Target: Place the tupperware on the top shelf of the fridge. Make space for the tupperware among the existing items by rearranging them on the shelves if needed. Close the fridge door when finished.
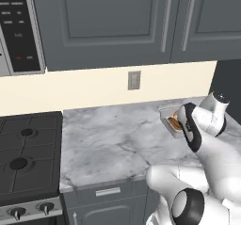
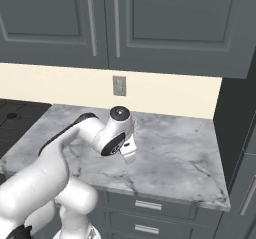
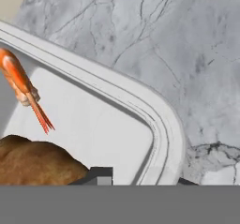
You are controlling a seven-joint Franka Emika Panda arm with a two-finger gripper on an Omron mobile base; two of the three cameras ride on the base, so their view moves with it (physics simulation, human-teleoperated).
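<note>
The tupperware (image 1: 167, 112) is a shallow light-grey container on the marble counter (image 1: 113, 139), at its right side near the wall. It holds an orange shrimp (image 3: 18, 80) and a brown lump of food (image 3: 37, 162). My gripper (image 3: 144, 178) is low over the container's corner and open, one fingertip (image 3: 101, 175) inside the rim and the other outside it. In the right base view the gripper (image 2: 130, 155) points down at the counter and my arm hides the container. The fridge's shelves, door and food items are out of view.
A tall dark panel (image 2: 235, 128) closes off the counter's right end. Dark-grey wall cabinets (image 1: 113, 21) hang above and a wall outlet (image 1: 134, 80) sits behind. A black stove (image 1: 28, 153) adjoins the counter on the left, with a microwave (image 1: 19, 28) above it.
</note>
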